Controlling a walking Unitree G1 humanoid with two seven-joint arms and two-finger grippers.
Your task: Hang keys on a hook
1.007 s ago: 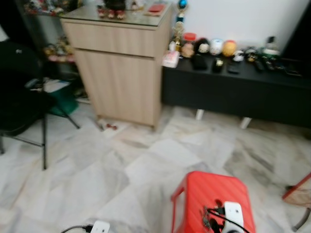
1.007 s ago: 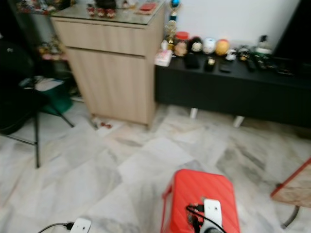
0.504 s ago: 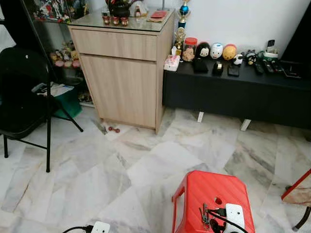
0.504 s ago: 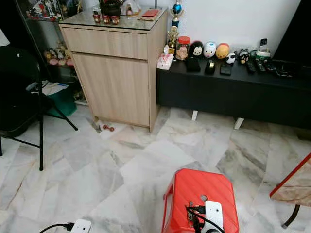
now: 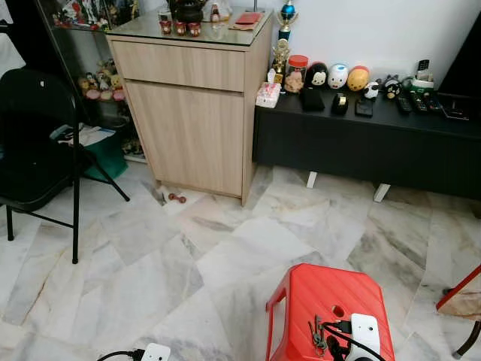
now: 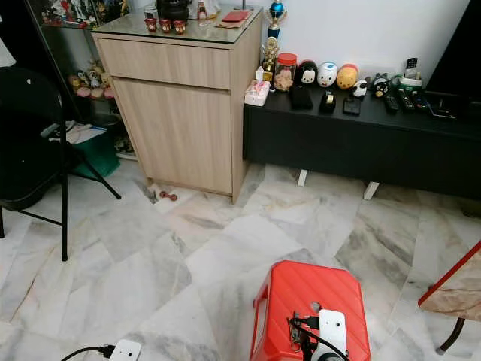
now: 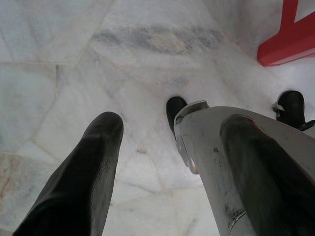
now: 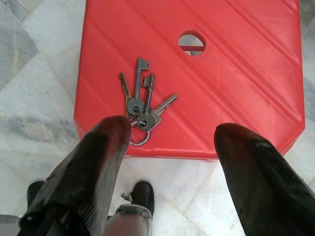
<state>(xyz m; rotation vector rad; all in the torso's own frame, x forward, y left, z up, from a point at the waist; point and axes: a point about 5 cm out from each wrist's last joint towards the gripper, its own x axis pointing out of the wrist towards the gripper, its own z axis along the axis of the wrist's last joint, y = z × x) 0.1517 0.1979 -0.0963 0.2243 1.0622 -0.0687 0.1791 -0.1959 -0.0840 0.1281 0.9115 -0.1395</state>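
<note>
Your right gripper [image 8: 167, 172] hangs over the near edge of the red stool [image 8: 236, 83] with its two black fingers spread wide and nothing between them, so the bunch is still yours to fetch. Your left gripper [image 7: 172, 172] is likewise spread and empty, idle over bare marble floor [image 5: 225, 256] beside the stool.

Going by size: the wooden cabinet [image 5: 192, 113] stands far left, with the long black bench [image 5: 368, 143] to its right carrying figurines and remotes. A black folding chair [image 5: 34, 150] sits at the far left edge. I can make out no hook anywhere, so you will likely have to turn and look for one after the pickup.

Nearer, the stool sits low and just in front of you, right of centre, which is probably why the arm points down. The white part of your right gripper, with a black cable, hangs over its near side.

Smallest, the keys [image 8: 141, 105] lie flat on the stool top near its near-left edge, fanned from one ring, just ahead of the right gripper's finger [image 8: 98, 162].
</note>
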